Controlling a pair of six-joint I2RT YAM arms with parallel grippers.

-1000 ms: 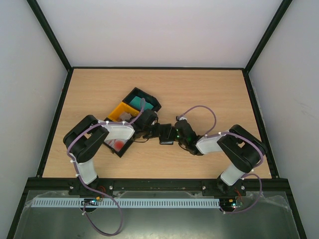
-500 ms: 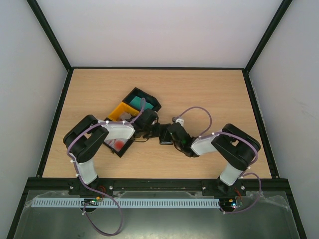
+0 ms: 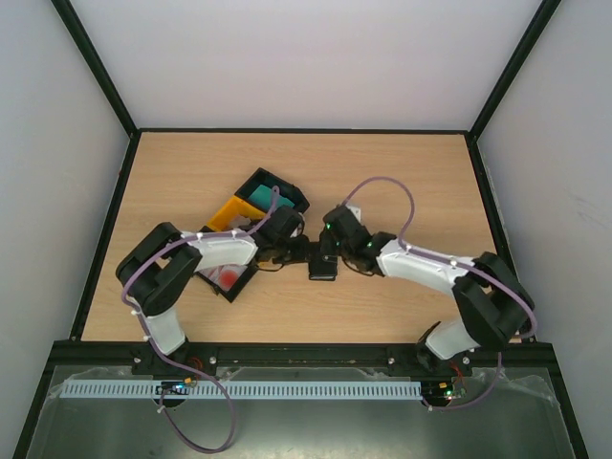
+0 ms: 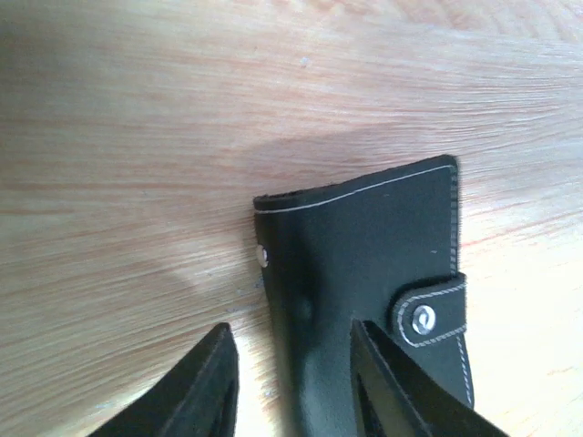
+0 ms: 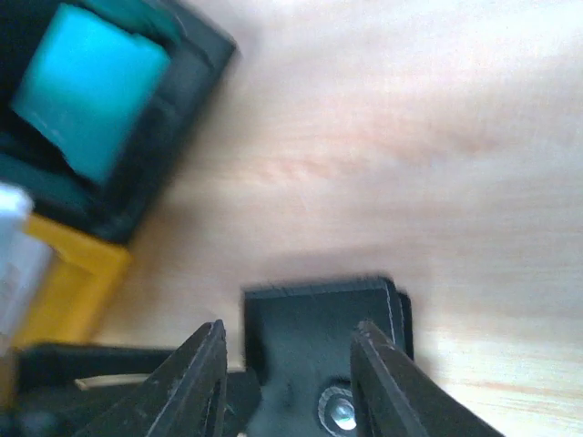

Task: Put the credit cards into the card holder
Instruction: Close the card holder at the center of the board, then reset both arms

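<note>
The counter (image 3: 411, 172) lies open along its far and right stretches, and on the near side of the card holder (image 3: 322, 269). Left of centre, the far black tray (image 5: 178, 109) holding teal cards (image 5: 86, 86), a yellow tray (image 3: 229, 212) and the near black tray (image 3: 244, 283) form a diagonal barrier. The left pincer (image 4: 291, 332) and right pincer (image 5: 290, 330), jaws apart, crowd the holder and block its left and far sides.

This reads as a robotics lab test cell: a pale wood bench (image 3: 411, 163) is boxed in by plain white panels (image 3: 306, 57) and black frame rails (image 3: 96, 65), two arms (image 3: 421, 271) are bolted along its near edge, a purple cable (image 3: 382, 180) loops behind the right hand (image 3: 326, 253), and a white slotted cable duct (image 3: 239, 390) runs along the front.
</note>
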